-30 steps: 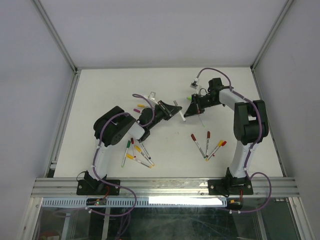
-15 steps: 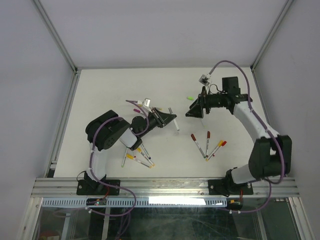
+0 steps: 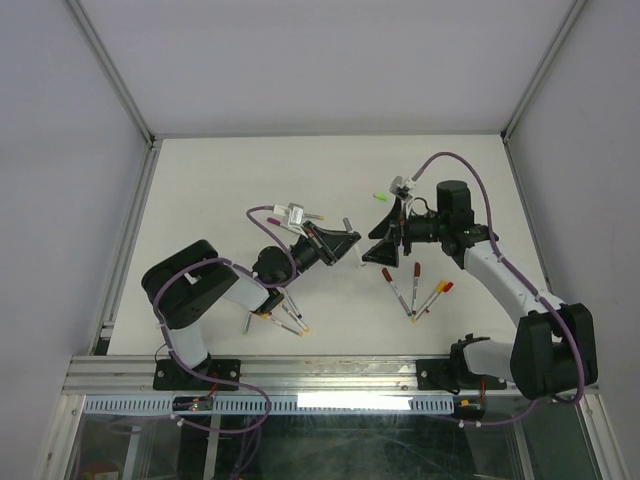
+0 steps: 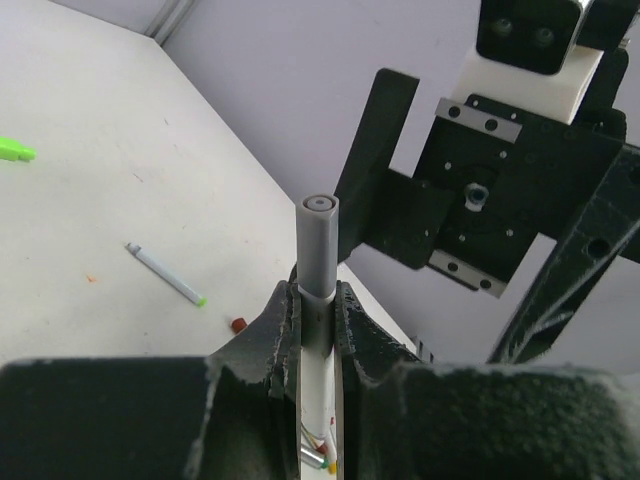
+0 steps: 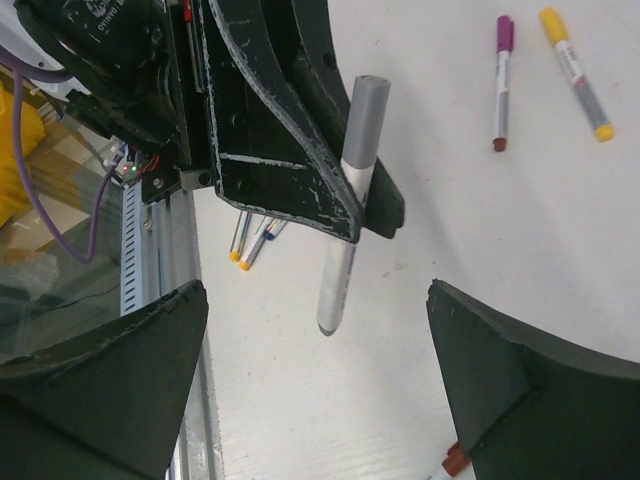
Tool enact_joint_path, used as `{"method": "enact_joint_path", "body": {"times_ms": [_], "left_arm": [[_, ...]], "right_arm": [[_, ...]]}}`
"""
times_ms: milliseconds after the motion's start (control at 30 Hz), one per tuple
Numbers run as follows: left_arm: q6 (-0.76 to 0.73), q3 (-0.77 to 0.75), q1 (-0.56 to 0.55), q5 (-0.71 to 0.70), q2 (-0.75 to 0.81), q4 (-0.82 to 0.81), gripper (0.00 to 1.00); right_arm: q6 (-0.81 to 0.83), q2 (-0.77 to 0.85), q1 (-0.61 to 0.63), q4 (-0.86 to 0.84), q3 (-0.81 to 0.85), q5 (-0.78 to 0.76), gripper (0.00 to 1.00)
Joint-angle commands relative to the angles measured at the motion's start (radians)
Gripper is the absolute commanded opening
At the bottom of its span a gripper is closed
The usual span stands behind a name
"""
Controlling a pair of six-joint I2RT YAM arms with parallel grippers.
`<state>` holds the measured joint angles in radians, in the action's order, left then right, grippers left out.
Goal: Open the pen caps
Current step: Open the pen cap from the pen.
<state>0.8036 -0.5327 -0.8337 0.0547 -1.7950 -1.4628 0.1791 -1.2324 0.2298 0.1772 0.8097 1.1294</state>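
My left gripper (image 3: 349, 241) (image 4: 317, 300) is shut on a white-grey pen (image 4: 318, 245) (image 5: 348, 200) and holds it off the table, grey end toward the back. My right gripper (image 3: 377, 244) (image 5: 320, 370) is open, its jaws wide apart, facing that pen from a short gap without touching it. One of its fingers (image 4: 378, 140) rises behind the pen. A loose green pen cap (image 3: 380, 195) (image 4: 14, 152) lies at the back. A small red cap (image 4: 237, 324) is the end of a partly hidden pen. Three red-capped pens (image 3: 412, 285) lie under the right arm.
Several pens with yellow and other coloured ends (image 3: 285, 318) (image 5: 250, 240) lie near the left arm's base. A purple pen (image 5: 500, 80) and a yellow pen (image 5: 578, 72) lie further off. A thin pen with a green tip (image 4: 165, 273) lies on the table.
The right gripper went from shut to wide open and swung toward the near side, level with the left gripper. The left gripper, still holding the pen, moved higher.
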Motion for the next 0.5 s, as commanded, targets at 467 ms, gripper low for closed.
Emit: {"method": "enact_joint_path", "body": {"times_ms": [467], "left_arm": [[-0.063, -0.098, -0.071, -0.129, -0.031, -0.278, 0.00]], "right_arm": [[-0.107, -0.038, 0.108, -0.179, -0.047, -0.101, 0.60]]}}
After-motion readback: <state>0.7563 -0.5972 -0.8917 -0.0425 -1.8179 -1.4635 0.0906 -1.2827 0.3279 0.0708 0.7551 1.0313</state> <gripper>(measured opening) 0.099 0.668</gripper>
